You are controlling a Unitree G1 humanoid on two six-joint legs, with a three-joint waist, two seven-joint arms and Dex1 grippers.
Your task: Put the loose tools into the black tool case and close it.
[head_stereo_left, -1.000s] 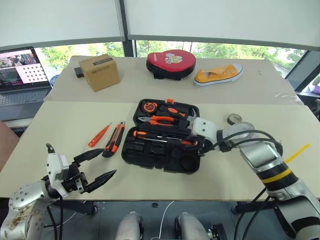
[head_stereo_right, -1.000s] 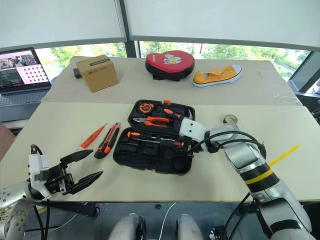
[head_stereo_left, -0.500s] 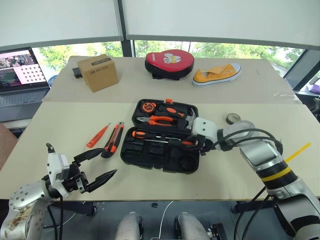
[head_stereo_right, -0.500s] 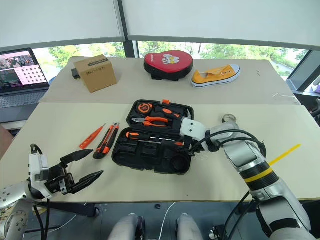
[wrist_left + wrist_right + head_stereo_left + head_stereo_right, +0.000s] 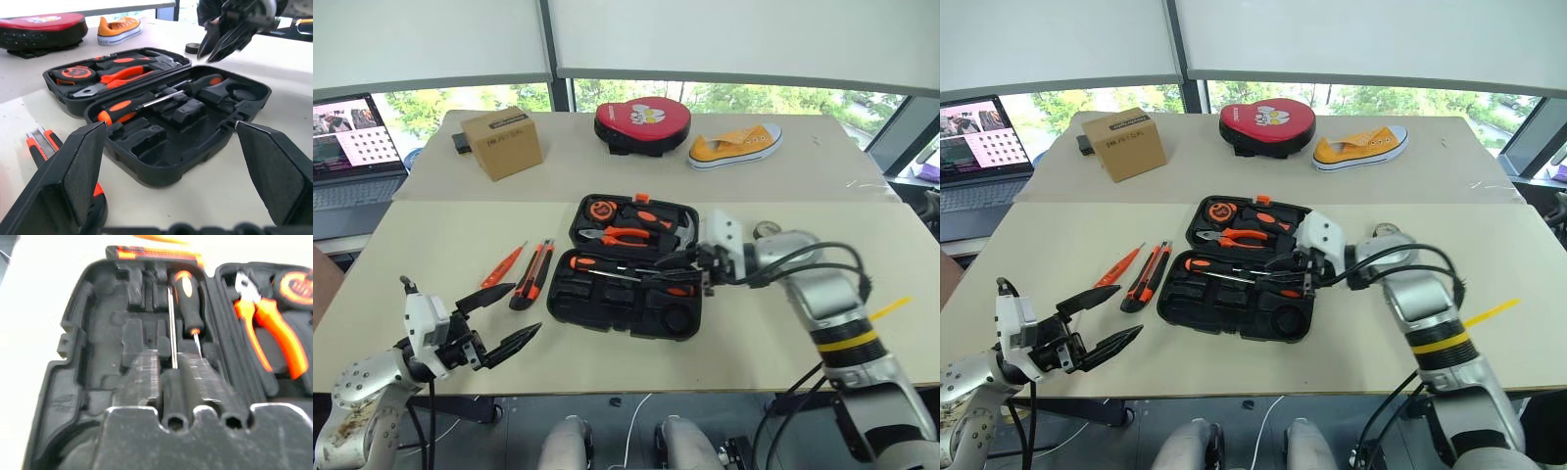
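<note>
Open tool case point(image 5: 607, 315) at frame centre holds two screwdrivers point(image 5: 607, 265) in its near half; utility knife point(image 5: 531, 277) and tester screwdriver point(image 5: 501, 267) lie left; tape roll point(image 5: 766, 229) right; cardboard box point(image 5: 501, 143) upper left.

head pair: high, downward | wrists: low, close | shared: black tool case point(image 5: 626, 274)

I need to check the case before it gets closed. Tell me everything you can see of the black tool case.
The black tool case is a rounded plastic clamshell lying open flat on the beige table. The far half holds a tape measure, orange-handled pliers and a hammer. The near half has moulded slots, most of them empty; two orange-and-black screwdrivers lie in them. A small orange latch sits on the far rim. The right gripper, fingers partly open, hovers over its right side.
</note>
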